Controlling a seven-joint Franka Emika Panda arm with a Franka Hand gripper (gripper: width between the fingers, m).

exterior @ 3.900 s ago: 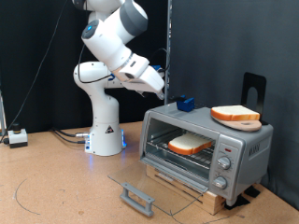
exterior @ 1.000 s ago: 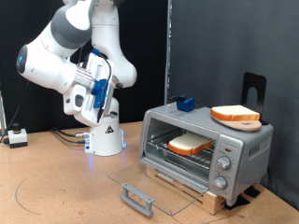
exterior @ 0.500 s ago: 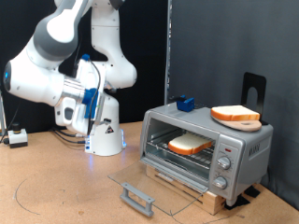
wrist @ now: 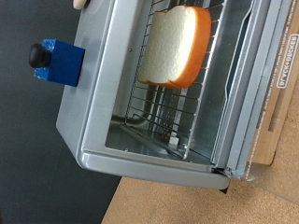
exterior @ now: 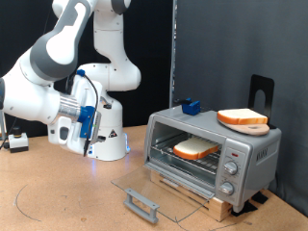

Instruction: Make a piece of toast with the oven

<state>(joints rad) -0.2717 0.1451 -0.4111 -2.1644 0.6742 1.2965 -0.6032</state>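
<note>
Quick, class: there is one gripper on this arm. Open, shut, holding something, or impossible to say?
Gripper: open; it is well away from the oven, and no picture shows anything between its fingers.

The oven is silver-grey, and its interior is exposed to the camera. The piece of toast lies flat on the wire rack inside the cavity, pale face visible, orange-brown crust along its edge. A small blue block sits on the oven's top panel. The oven stands on a tan bench. The end effector appears at the left of the picture.
</note>
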